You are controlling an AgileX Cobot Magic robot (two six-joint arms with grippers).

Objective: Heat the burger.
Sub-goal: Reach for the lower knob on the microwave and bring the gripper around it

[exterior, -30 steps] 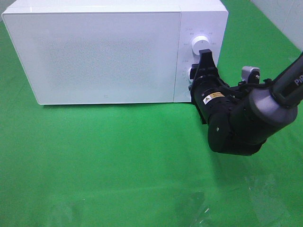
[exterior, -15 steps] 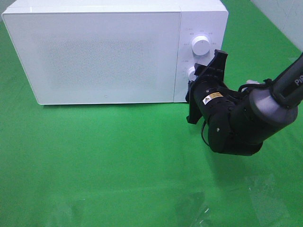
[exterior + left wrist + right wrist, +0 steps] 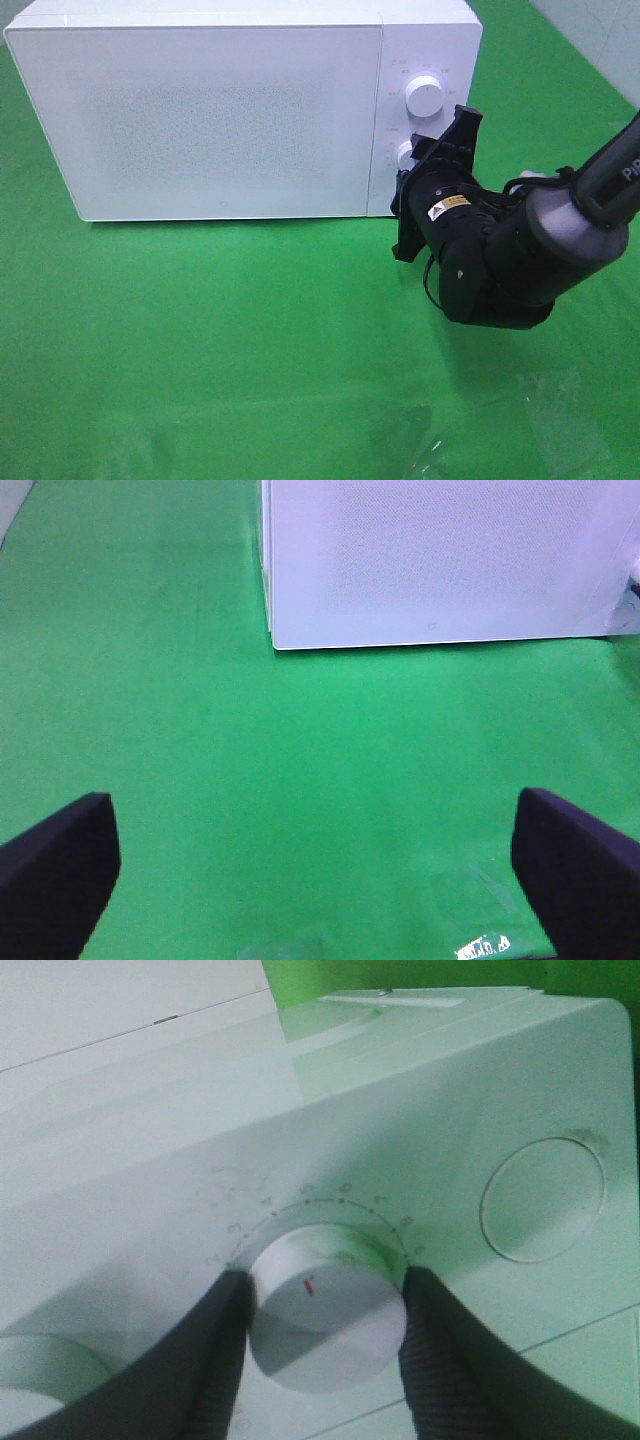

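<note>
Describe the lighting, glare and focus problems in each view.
Exterior high view: even light, a soft shadow beneath the right arm on the green cloth, glare patches on its near part. Left wrist view: the microwave fairly sharp, the left gripper dark and blurred. Right wrist view: soft focus, a green cast on the white panel, faint dial marks round the knob.

Microwave: on table, at 11 o'clock; upper dial at 12 o'clock of lower dial; right gripper astride lower dial
</note>
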